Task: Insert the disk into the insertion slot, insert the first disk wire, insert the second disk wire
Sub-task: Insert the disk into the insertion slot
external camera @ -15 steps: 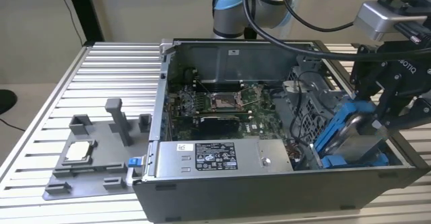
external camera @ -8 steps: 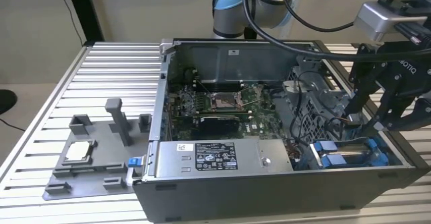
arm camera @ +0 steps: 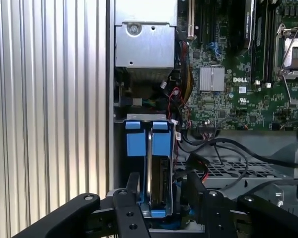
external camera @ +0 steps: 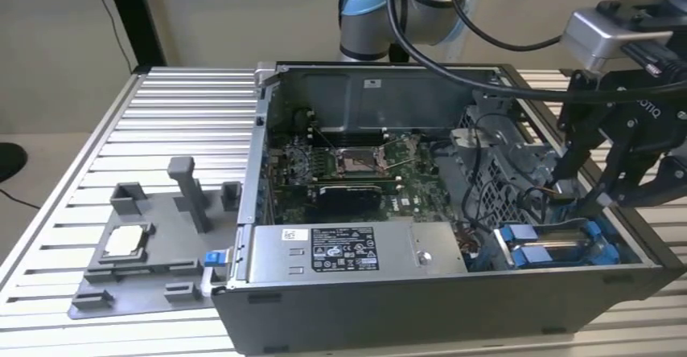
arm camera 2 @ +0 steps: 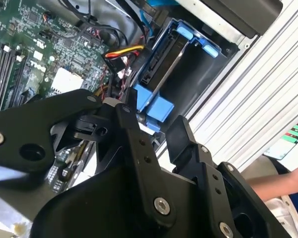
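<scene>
Disk (arm camera: 158, 168) in slot (arm camera: 121, 148), below open claw (arm camera: 162, 178)

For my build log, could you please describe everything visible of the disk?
The disk is a flat silver drive in a bright blue plastic caddy, standing on edge inside the insertion slot at a corner of the case. Blue tabs show at both ends. The gripper is open, its fingers above the disk with a gap showing. A red, yellow and black wire bundle lies close by.

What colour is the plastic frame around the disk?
The frame is bright blue, clearest in the first wrist view.
</scene>
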### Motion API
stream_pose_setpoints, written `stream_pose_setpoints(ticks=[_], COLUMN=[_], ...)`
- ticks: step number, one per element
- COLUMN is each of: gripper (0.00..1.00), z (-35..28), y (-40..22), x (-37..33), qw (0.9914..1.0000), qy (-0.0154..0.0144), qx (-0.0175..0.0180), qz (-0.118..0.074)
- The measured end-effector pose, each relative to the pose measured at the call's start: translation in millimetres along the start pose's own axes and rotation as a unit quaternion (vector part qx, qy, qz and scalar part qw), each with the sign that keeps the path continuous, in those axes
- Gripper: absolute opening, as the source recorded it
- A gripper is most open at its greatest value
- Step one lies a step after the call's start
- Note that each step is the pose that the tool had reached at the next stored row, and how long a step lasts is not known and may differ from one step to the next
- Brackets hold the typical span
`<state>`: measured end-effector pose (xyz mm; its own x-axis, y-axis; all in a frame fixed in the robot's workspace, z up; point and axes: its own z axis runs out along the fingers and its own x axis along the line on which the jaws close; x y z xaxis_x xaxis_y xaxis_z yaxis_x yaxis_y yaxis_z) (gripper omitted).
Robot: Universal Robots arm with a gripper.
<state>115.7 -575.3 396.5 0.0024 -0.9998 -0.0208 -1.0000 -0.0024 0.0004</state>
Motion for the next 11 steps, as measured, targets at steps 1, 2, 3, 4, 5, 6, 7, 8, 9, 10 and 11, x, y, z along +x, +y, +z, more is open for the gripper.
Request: stream_pose_setpoints(ticks=[1, 2, 3, 4, 5, 6, 7, 8, 9, 10, 11], gripper=[1.0, 1.0, 1.0, 1.0, 1.0, 1.0, 1.0, 1.0, 1.0, 1.0, 1.0], z=[0.3, 0.8, 1.3, 1.9, 2.6, 3.8, 5.4, 7.1, 8.5, 8.6, 8.6], y=[-0.2, -0.3, -0.4, -0.5, -0.8, -1.0, -1.2, -1.6, -1.8, -1.8, -1.8], x=[-0.5, -1.0, -1.4, -1.9, -2.6, -3.4, -4.2, -5.0, -5.5, -5.5, -5.5], qw=[1.0, 0.99998, 0.99997, 0.99994, 0.99993, 0.99993, 0.99992, 0.99992, 0.99992, 0.99992, 0.99992], qy=[-0.0018, -0.0043, -0.0064, -0.0086, -0.0097, -0.0101, -0.0104, -0.0106, -0.0106, -0.0107, -0.0106], qx=[0.0022, 0.0038, 0.0051, 0.0064, 0.0069, 0.0069, 0.0069, 0.0069, 0.007, 0.007, 0.007], qz=[0.0, 0.0, 0.0, 0.0, 0.0, 0.0, 0.0, 0.001, 0.001, 0.001, 0.001])
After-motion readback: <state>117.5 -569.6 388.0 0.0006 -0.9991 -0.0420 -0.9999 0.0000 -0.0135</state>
